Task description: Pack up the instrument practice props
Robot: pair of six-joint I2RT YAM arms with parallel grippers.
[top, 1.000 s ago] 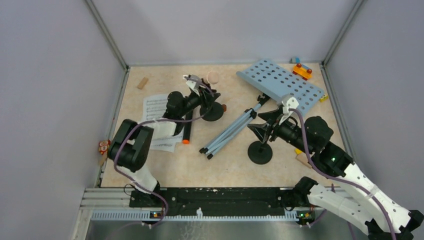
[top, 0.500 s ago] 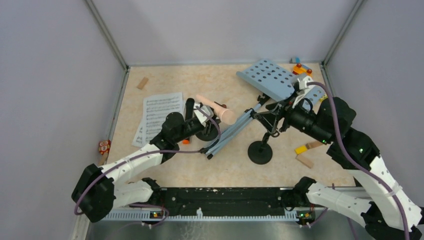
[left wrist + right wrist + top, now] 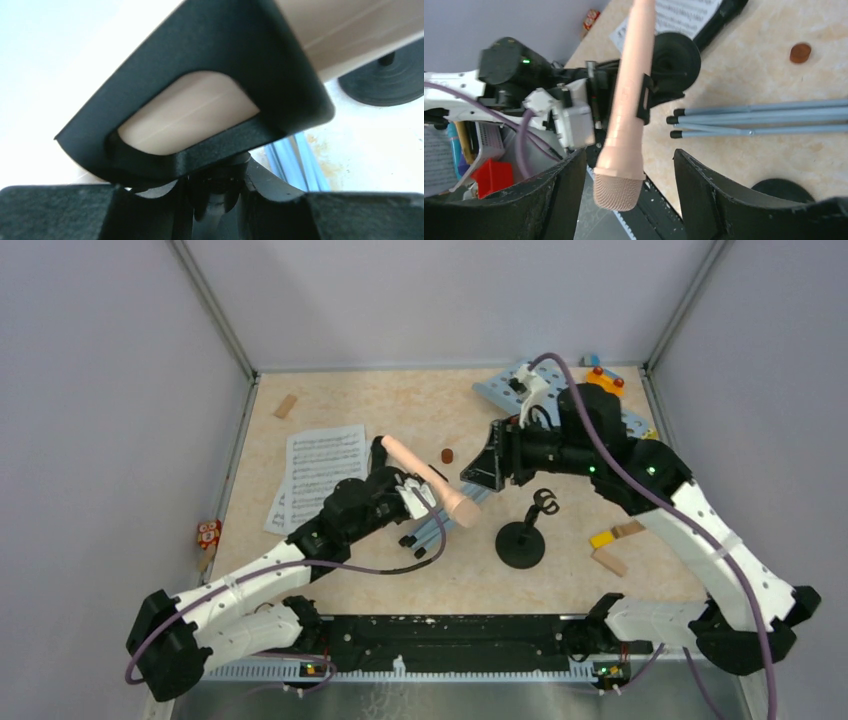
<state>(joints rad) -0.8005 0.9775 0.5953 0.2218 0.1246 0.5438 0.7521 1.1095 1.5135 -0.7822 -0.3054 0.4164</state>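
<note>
My left gripper [image 3: 408, 496] [image 3: 220, 190] is shut on the stem of a black round-based mic holder [image 3: 674, 57], held off the table. Its clip [image 3: 200, 105] carries the beige microphone [image 3: 430, 480] [image 3: 626, 115], tilted with the head towards the right arm. My right gripper [image 3: 478, 472] [image 3: 629, 200] stands open, its fingers [image 3: 704, 195] still short of the microphone head. A second mic holder [image 3: 522, 540] stands on the table. The light-blue music rack [image 3: 497, 390] is mostly hidden behind the right arm, and its grey tripod legs [image 3: 764, 117] lie flat. Sheet music [image 3: 320, 470] lies at the left, with the black microphone [image 3: 724, 15] beside it.
A small brown disc [image 3: 447, 454] lies mid-table. Wooden blocks lie at the right [image 3: 610, 560] and back left [image 3: 287, 406], a yellow block [image 3: 600, 538] sits near the right one, and coloured toy blocks [image 3: 603, 380] sit at the back right. Walls close in the table on three sides.
The left arm has lifted the holder with the beige microphone and carried it nearer. The right gripper left the standing holder, swung left towards the microphone head and opened wider.
</note>
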